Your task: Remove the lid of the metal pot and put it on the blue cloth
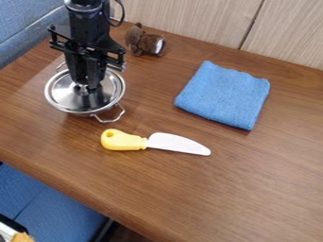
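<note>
The black gripper hangs from the top left, pointing down at the middle of the metal pot's lid. The shiny round lid lies on the metal pot, which has a wire handle on its near right side. The lid's knob is mostly hidden at the gripper's lower end, so I cannot tell if it is held. To the right, the blue cloth lies folded flat on the table, apart from the pot.
On the wooden table, a toy knife with a yellow handle and white blade lies in front of the pot and cloth. A small brown plush toy sits behind, near the panelled wall.
</note>
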`<state>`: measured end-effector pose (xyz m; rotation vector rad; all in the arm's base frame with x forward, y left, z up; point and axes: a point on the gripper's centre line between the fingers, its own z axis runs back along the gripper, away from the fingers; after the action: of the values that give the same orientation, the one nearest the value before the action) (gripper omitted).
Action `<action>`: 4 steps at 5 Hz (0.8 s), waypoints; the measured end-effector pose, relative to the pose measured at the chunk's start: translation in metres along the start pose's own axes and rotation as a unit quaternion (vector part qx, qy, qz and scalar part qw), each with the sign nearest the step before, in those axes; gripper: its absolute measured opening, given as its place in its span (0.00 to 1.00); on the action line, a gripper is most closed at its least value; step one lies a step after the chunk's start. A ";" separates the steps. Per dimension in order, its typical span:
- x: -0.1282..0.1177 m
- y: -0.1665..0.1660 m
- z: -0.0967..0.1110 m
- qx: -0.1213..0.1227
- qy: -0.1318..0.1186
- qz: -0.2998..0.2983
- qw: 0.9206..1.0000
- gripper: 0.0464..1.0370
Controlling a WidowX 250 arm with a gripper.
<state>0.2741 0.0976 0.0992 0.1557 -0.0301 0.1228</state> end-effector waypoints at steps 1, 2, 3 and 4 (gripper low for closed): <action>0.000 -0.003 0.003 -0.010 0.005 0.001 1.000 0.24; 0.005 0.002 0.013 -0.022 -0.010 0.009 1.000 0.24; 0.010 0.006 0.032 -0.022 -0.033 0.029 0.999 0.24; 0.016 -0.013 0.045 -0.039 -0.055 0.004 0.998 0.24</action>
<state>0.2909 0.0799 0.1427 0.0845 -0.1445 0.1215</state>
